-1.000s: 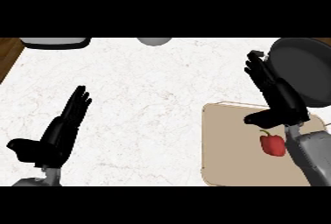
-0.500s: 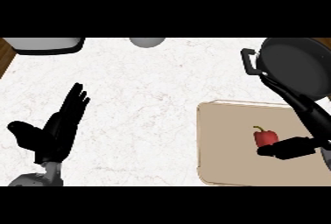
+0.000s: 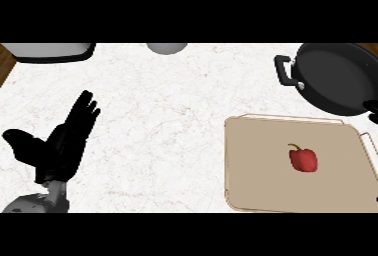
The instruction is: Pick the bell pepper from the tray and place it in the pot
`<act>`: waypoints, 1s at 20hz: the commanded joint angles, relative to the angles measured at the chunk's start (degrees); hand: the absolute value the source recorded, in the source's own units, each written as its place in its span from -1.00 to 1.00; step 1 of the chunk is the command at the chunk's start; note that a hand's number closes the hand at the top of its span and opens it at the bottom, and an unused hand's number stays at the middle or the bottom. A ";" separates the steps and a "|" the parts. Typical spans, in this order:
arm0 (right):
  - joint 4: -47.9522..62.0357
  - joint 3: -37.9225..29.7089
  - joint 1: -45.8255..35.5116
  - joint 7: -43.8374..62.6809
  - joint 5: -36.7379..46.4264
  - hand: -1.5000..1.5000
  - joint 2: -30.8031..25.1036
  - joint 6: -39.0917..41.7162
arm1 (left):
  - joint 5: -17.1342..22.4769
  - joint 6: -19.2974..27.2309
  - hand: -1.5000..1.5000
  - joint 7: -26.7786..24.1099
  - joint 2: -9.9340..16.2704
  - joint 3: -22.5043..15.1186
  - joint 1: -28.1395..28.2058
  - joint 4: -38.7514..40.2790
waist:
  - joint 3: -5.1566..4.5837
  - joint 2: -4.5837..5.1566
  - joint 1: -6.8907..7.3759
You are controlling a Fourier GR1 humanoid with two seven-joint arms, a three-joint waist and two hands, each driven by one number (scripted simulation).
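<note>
A red bell pepper (image 3: pixel 303 159) with a green stem lies alone on the beige tray (image 3: pixel 258 185) at the lower right. The black pot (image 3: pixel 336 75) stands just beyond the tray at the upper right, one handle toward the left. My left hand (image 3: pixel 63 142) rests open at the lower left, fingers straight and pointing up, far from the tray. Of my right hand (image 3: pixel 372 111) only a small black piece shows at the right edge, beside the pot's rim and away from the pepper.
A grey container (image 3: pixel 52 51) sits at the top left edge and a grey rounded object (image 3: pixel 167 47) at the top middle. White marble counter (image 3: pixel 162 110) spreads between my left hand and the tray. A wooden strip (image 3: pixel 6 70) borders the far left.
My right hand has pulled away from the pepper and off the tray to the right edge. The pepper stays on the tray. My left hand has changed its pose slightly.
</note>
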 commanded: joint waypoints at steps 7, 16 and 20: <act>-17.05 -6.49 5.34 24.09 2.35 -1.00 -12.96 9.84 | -3.07 1.48 0.00 0.80 -3.14 -2.10 -3.24 1.78 | -0.08 0.37 1.12; -19.77 0.51 2.44 40.16 8.43 -1.00 -4.77 14.60 | -2.48 -2.47 0.00 0.89 -2.53 -0.58 0.20 -0.87 | 0.03 0.68 3.29; -16.84 1.11 2.74 38.61 12.85 -1.00 -2.86 18.58 | -3.38 -2.11 0.00 3.67 -3.34 0.59 -4.08 0.23 | 0.06 0.67 2.75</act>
